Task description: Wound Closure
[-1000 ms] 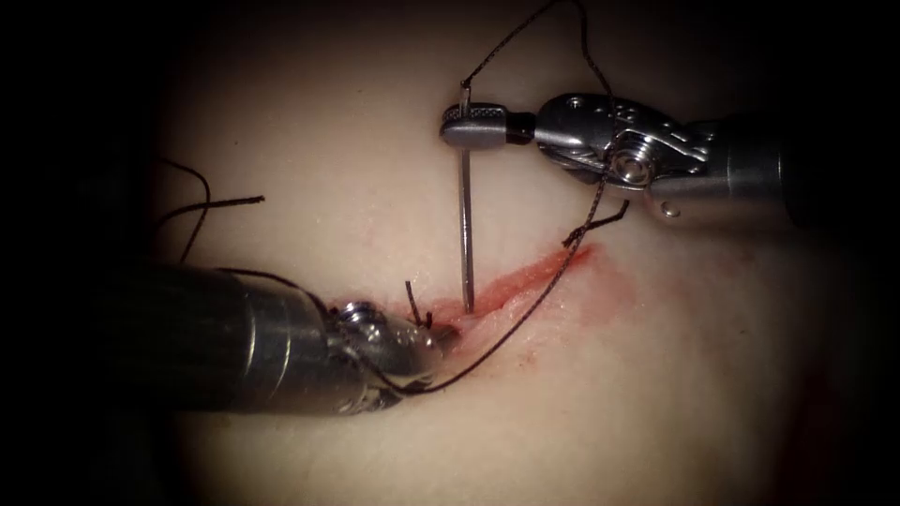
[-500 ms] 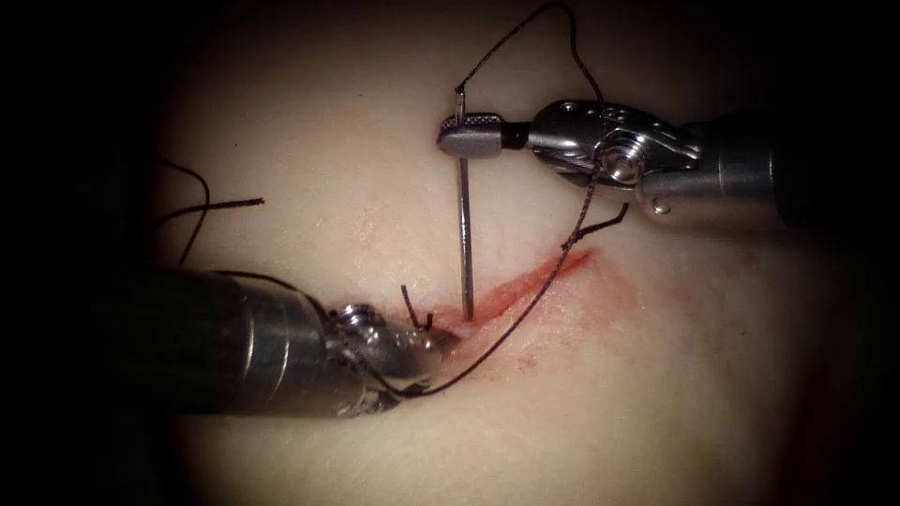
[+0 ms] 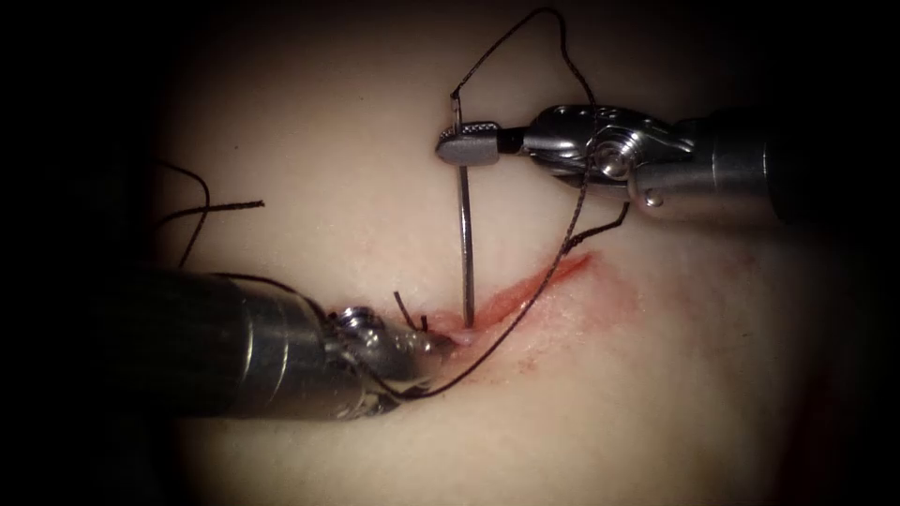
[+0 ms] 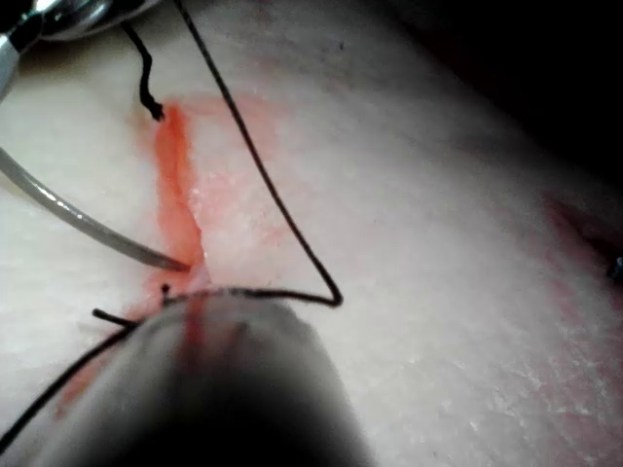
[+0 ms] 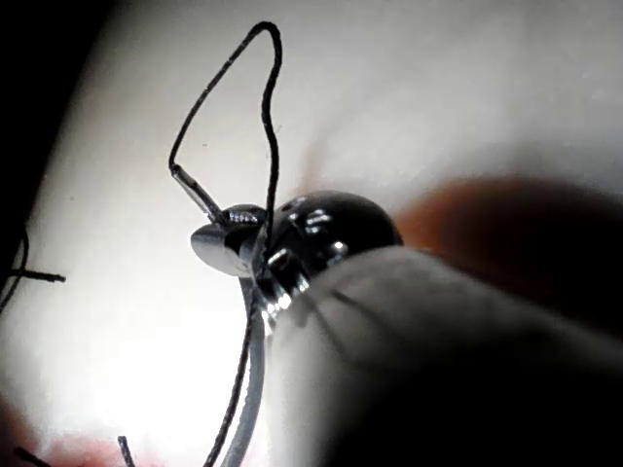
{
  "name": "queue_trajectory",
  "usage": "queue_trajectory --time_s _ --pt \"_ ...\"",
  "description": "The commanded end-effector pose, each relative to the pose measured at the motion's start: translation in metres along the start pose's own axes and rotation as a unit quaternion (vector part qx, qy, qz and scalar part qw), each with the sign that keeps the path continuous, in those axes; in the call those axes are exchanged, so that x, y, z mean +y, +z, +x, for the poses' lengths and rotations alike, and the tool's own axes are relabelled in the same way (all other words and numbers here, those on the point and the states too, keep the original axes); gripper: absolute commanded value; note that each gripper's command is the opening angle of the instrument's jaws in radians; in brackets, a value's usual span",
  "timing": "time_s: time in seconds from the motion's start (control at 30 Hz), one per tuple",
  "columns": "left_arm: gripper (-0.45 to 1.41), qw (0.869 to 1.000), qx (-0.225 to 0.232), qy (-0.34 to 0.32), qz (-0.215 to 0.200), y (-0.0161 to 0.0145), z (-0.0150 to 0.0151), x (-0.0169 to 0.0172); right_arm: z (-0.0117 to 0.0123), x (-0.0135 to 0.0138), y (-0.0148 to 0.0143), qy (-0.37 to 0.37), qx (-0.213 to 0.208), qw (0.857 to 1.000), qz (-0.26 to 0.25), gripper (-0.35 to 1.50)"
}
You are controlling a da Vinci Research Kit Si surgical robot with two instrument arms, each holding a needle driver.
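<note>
The right tool [image 3: 466,145] has its jaws shut on the curved needle [image 3: 464,234] close to its tail, where the thread [image 3: 562,56] joins. The needle hangs steeply down on the left side of the cut [image 3: 544,276]. Its tip meets the tissue at the cut's edge [image 4: 180,265]; its depth is hidden. The left tool [image 3: 442,342] presses its tip against the cut's near end, right beside the needle tip. Thread loops above the right tool [image 5: 224,243], crosses its wrist, runs along the cut and bends around the left tool's tip [image 4: 331,297].
Short cut thread ends stick up near the left tool [image 3: 408,309] and at the cut's far end [image 3: 600,225]. Another dark thread end lies on the tissue at the left [image 3: 225,202]. Red fluid stains the tissue [image 3: 619,300] right of the cut.
The right tool has sunk a little and shifted slightly left, carrying the needle tip down to the cut's edge. The thread loop above it has moved with it. The left tool has barely moved.
</note>
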Motion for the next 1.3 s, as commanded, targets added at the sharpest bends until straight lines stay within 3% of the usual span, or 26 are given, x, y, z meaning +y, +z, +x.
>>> queue_trajectory --time_s 0.03,1.3 --pt "-0.45 1.0 0.0 0.0 0.0 0.0006 0.0 0.0004 0.0001 0.0 0.0009 0.002 -0.002 1.0 0.003 -0.35" --pt "-0.45 1.0 0.0 0.0 0.0 0.0007 -0.0001 0.0004 -0.0046 -0.0019 0.002 0.131 -0.071 0.988 0.036 -0.35"
